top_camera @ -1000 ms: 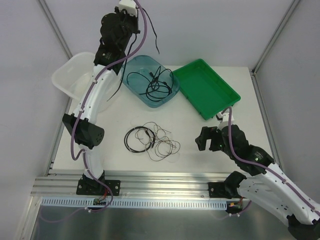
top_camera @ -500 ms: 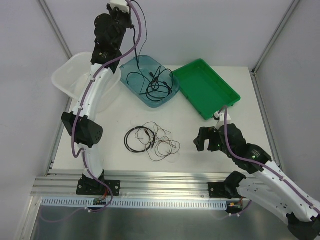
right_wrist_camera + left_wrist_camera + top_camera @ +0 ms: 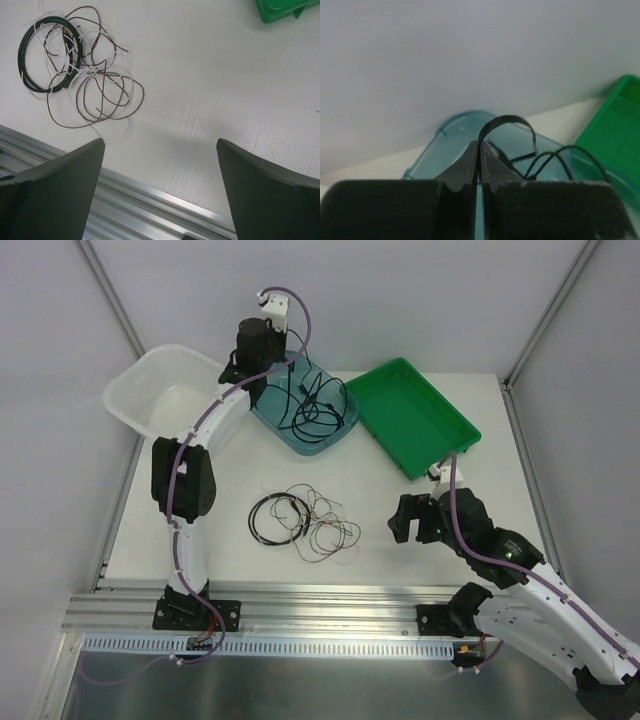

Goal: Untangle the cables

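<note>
Left hand drops from high to the blue tray, pinched tight on a black cable; right hand stays wide open, empty, beside the tangle on the surface.

loose cables — centre of table | other cables in middle tray (rear row of three)
</note>
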Motion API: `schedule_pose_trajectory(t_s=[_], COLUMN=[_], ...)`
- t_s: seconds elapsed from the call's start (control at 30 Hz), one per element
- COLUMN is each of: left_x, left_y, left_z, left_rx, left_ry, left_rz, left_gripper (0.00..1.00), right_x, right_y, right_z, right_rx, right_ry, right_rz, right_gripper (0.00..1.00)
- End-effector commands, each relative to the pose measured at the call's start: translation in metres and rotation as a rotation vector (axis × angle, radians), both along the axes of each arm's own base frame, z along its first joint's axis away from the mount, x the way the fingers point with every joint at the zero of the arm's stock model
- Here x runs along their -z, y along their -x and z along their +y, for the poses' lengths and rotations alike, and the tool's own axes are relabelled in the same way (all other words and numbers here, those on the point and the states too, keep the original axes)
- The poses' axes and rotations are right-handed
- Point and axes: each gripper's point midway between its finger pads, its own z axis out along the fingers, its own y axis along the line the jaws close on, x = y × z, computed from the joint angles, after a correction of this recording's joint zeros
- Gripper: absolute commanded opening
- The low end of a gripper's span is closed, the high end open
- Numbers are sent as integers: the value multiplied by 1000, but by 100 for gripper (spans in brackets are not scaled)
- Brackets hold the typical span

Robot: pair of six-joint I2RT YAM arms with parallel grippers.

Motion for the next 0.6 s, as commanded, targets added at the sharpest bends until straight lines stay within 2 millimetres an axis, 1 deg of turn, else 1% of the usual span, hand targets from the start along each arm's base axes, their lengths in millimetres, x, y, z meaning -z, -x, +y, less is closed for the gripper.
schedule_pose_trajectory(t_s=[0.0, 0.03, 0.07, 0.1, 0.13, 0.2, 0.23, 0.3, 0.33, 0.37, 0.4, 0.47, 0.5, 0.53, 0.57], left_x=[21, 32, 50, 59, 77, 97, 121, 137, 137, 149, 150, 153, 159, 152, 158], left_y=[1, 1, 3, 4, 5, 7, 11, 15, 16, 24, 28, 36, 37, 34, 40], left_z=[9, 10, 12, 13, 15, 18, 20, 25, 30, 34, 38, 55, 62, 69, 71], left_rx=[-40, -49, -58, -69, -79, -98, -109, -136, -161, -172, -190, -271, -301, -333, -339], left_ry=[45, 43, 35, 36, 24, 9, -19, -33, -41, -61, -67, -98, -112, -116, -136], left_rz=[39, 61, 98, 120, 170, 237, 312, 361, 363, 407, 417, 455, 476, 472, 512], left_gripper=[0, 0, 0, 0, 0, 1, 2, 3, 3, 4, 5, 7, 7, 8, 9], right_x=[-1, -1, 0, 0, 0, 1, 2, 1, 2, 2, 1, 0, -1, -2, -3], right_y=[0, 0, 0, 0, -1, -1, 0, -1, 0, 0, 1, 2, 3, 3, 3], right_z=[-1, -1, -1, -1, -1, -3, -4, -6, -7, -7, -7, -7, -7, -7, -7], right_rx=[-4, -4, -6, -6, -2, 4, 7, 16, 17, 18, 18, 17, 15, 17, 17], right_ry=[6, 7, 8, 8, 10, 16, 23, 28, 29, 27, 24, 16, 14, 9, 6], right_rz=[-13, -12, -10, -9, -8, -8, -6, -8, -6, -6, -6, -5, -5, -5, -5], right_gripper=[100, 100, 100, 100, 100, 100, 100, 100, 100, 100, 100, 100, 100, 99, 100])
